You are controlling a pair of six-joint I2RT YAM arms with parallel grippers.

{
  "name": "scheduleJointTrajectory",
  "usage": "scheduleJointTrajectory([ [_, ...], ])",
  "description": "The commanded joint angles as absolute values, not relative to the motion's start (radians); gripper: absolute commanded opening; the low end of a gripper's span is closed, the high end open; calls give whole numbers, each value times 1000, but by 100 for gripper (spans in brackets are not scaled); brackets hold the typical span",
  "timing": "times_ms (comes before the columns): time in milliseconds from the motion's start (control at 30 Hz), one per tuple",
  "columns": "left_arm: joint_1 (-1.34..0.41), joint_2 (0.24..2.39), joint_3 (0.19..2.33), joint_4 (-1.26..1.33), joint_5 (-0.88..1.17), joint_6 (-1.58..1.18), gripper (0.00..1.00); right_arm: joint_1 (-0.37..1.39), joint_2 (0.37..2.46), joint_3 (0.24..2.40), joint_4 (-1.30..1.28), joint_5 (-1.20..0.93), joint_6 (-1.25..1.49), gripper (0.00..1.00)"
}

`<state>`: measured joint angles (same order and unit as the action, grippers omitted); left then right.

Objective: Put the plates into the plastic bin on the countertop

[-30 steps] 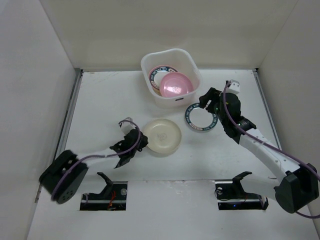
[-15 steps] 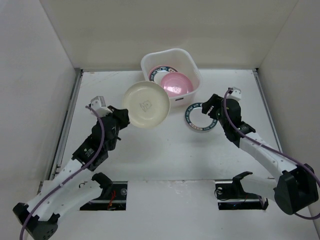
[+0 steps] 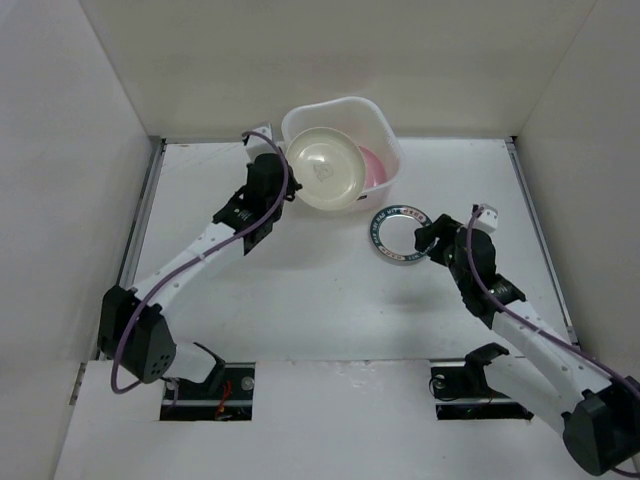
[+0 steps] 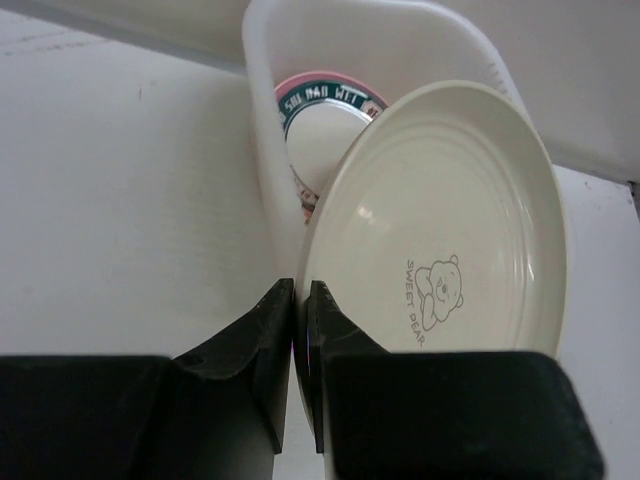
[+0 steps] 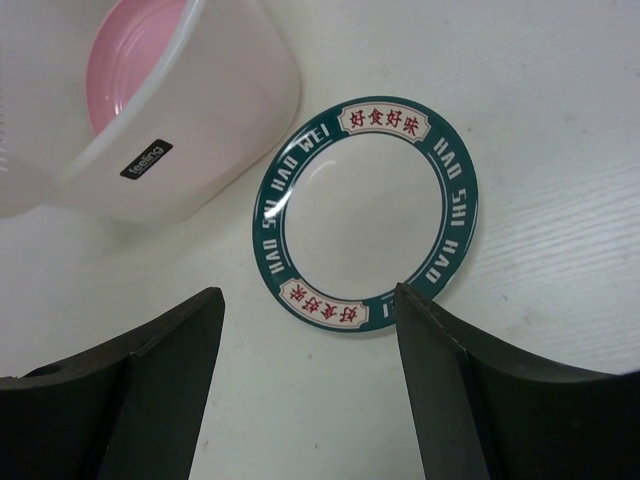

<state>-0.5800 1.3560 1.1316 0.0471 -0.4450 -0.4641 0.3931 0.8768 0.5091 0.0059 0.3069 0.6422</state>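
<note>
One cream plate [image 4: 440,250] in left fingers [image 4: 248,345], partly hiding bin [image 3: 372,108] contents; right fingers [image 5: 150,365] wide above teal-rimmed plate [image 5: 365,215].

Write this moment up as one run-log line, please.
left gripper: shut on cream plate, tilted over bin | right gripper: open, facing teal-rimmed plate on countertop | bin: holds pink plate

One white translucent rounded-square plastic bin [image 5: 220,140], at the far edge of the worktop [image 3: 300,300]; one cream round shallow plate [image 3: 325,170]; two white round plates with dark teal patterned rims, one plate [image 4: 322,135] inside the bin, one plate [image 5: 365,215] on the worktop; one pink round plate [image 5: 130,60] visible inside the bin.
</note>
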Motion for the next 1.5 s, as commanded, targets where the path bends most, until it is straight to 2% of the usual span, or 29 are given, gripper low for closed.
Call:
scheduleJointTrajectory([
  [0,-568,1414,1271,178,-428,-382,8,403,809,489,-18,330,653,74],
  [467,-544,1863,1621,158,-362,-252,9,404,798,445,-32,344,669,74],
  [700,-516,2023,1792,118,-350,-213,9,403,822,445,-28,344,666,74],
  [867,-502,2097,1859,92,-350,-184,14,390,836,449,-28,347,667,74],
  [1000,-496,2141,1888,89,-341,-155,29,387,848,454,-28,347,669,74],
  [1100,-495,2154,1898,84,-339,-144,57,387,874,459,-32,357,669,74],
  [1167,-495,2146,1899,89,-339,-135,81,387,891,459,-28,362,672,74],
  [1267,-504,2100,1899,94,-348,-114,100,384,920,463,-25,371,684,74],
  [1467,-553,1857,1774,121,-397,-89,100,352,1015,474,43,356,716,74],
])
